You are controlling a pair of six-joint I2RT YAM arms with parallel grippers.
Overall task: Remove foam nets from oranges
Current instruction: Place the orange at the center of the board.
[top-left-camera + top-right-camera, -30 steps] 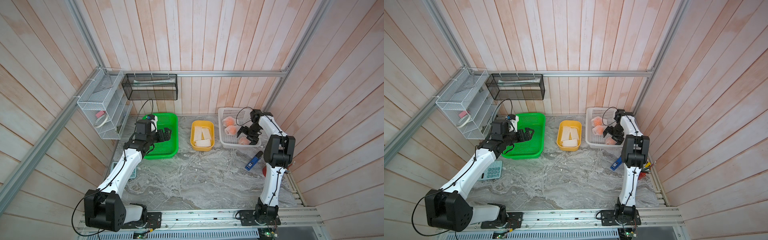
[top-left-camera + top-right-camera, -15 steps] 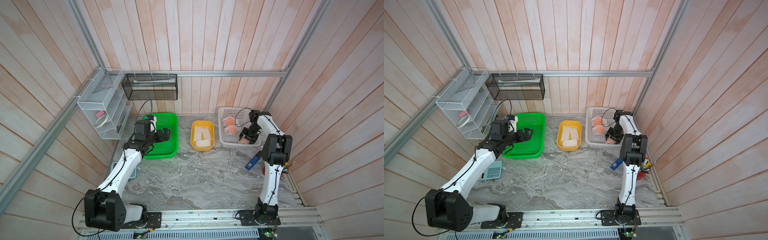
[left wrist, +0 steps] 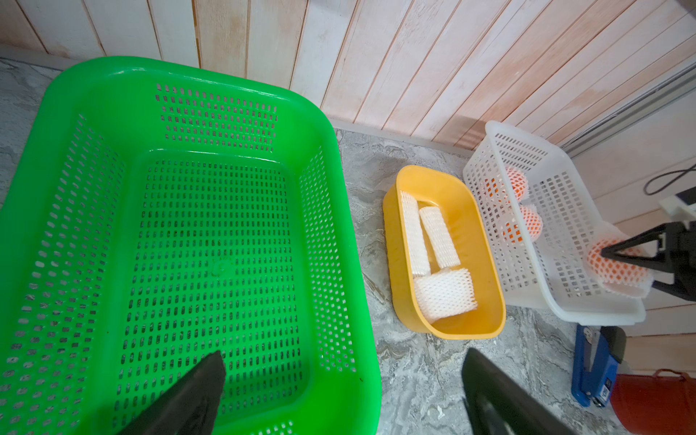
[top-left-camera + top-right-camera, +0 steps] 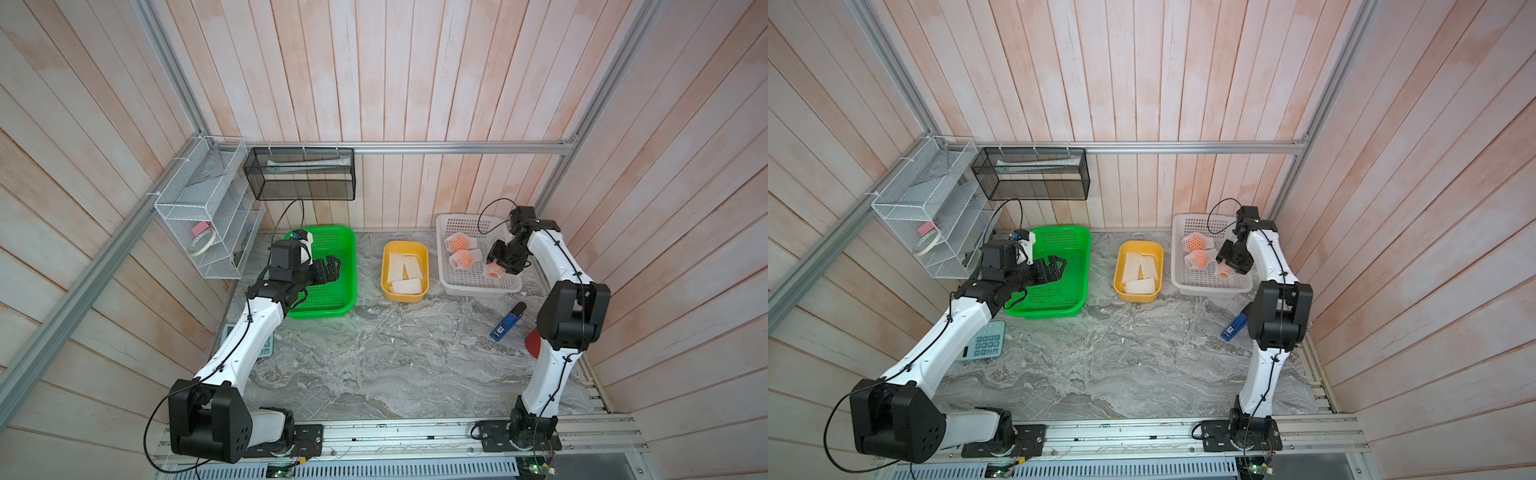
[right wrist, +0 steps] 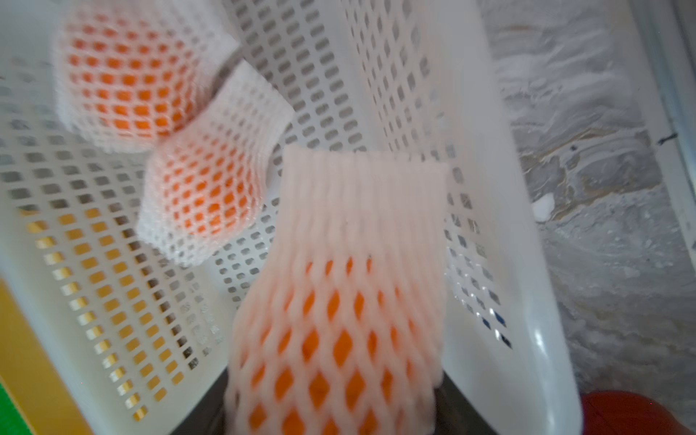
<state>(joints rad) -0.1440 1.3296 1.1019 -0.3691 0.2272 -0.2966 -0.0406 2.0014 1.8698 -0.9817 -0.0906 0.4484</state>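
Fingers point(image 3: 625, 250) of the right gripper point(image 3: 617, 271) have just squeezed in on a netted orange point(image 5: 331, 339) inside the white basket point(image 4: 461, 286). Now it can be lifted out. Left gripper point(image 4: 1057, 266) waits wide open.

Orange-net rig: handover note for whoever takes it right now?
Right gripper: closed on a netted orange at the near end of the white perforated plastic basket.
Left gripper: open, empty, over the green perforated plastic basket, which holds nothing.
Other things: two more small round oranges in white foam mesh sleeves lie further back in the white basket. Three empty flattened foam sleeves lie in the yellow oval plastic tub.
Done: no bare oranges in view; the three loose sleeves suggest earlier rounds.
Left: strip all three oranges, starting with the held one.
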